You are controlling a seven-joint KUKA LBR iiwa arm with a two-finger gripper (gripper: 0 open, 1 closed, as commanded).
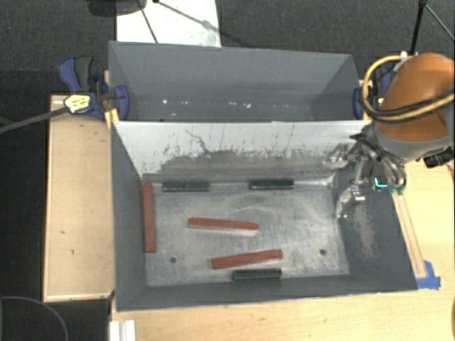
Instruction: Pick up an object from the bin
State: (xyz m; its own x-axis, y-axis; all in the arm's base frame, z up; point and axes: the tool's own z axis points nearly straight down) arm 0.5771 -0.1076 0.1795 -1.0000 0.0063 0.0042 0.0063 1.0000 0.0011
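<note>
**A:** Where's the pincer?

**B:** I see the pincer (348, 199) by the right wall of the bin (234, 77), toward the back corner, over bare floor. Wide or narrow, I cannot tell from this angle.

**A:** Nearest piece?

**B:** The back green bar (271, 185), flat along the back wall, apart from the pincer. A second green bar (185, 186) lies further along that wall.

**A:** Rest?

**B:** The middle red bar (222, 224) lies mid-floor. The front red bar (247, 259) lies just beside the front green bar (257, 275). The left red bar (148, 217) runs along the left wall.
</note>
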